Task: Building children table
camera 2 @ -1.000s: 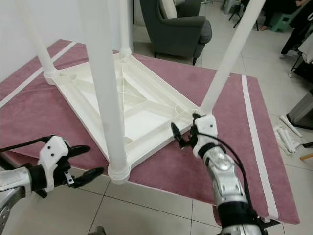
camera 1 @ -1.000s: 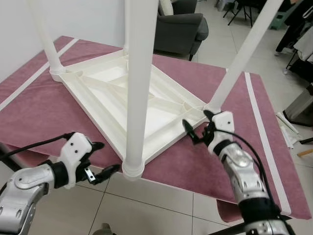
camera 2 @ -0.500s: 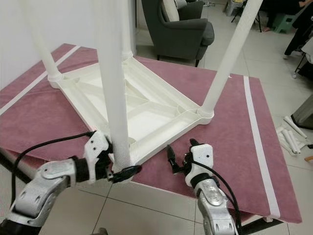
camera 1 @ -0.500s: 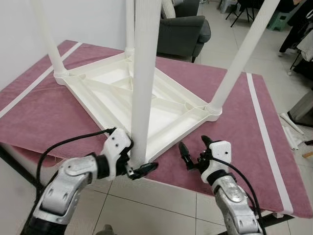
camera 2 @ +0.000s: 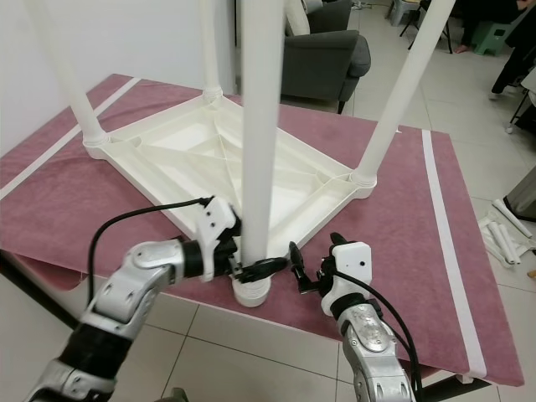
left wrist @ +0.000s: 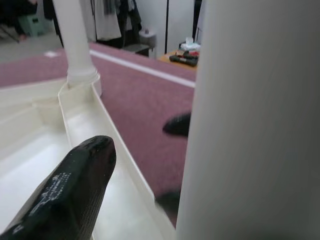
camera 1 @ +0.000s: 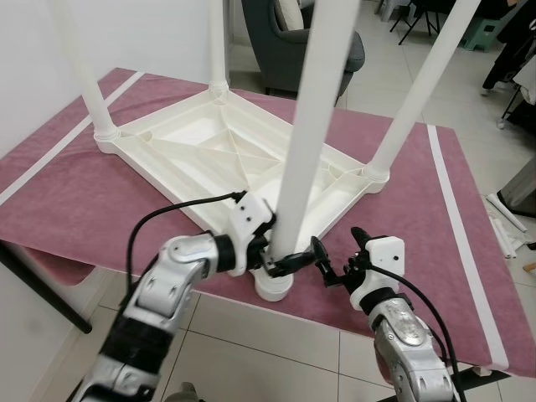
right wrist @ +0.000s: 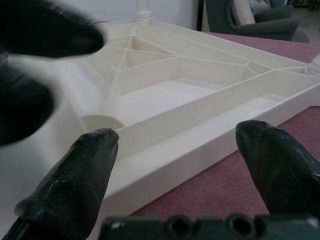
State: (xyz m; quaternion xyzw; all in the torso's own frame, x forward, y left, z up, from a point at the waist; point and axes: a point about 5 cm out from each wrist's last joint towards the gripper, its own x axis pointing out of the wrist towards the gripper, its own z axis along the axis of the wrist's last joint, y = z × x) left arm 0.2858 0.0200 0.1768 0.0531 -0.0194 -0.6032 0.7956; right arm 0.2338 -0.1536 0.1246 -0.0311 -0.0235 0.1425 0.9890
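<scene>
A white children's table (camera 1: 209,142) lies upside down on a maroon cloth, its legs pointing up. The near leg (camera 1: 310,126) stands in its corner socket (camera 1: 274,286) at the cloth's front edge. My left gripper (camera 1: 291,261) is open low around this leg; one black finger (camera 2: 261,268) crosses in front of it, and the other finger (left wrist: 65,200) sits apart from the leg on the tabletop side. My right gripper (camera 1: 339,247) is open just right of that corner, fingers (right wrist: 75,190) pointing at the table's rim (right wrist: 200,150), touching nothing.
The cloth-covered work table (camera 1: 67,201) ends right under the near corner, with tiled floor (camera 1: 226,352) below. A grey armchair (camera 1: 276,42) stands behind. White tubes (camera 1: 511,222) lie on the floor at the right. A black frame bar (camera 1: 42,285) runs below left.
My left gripper swung in from the left of the table to the near leg and now straddles its base. My right gripper drew back a little.
</scene>
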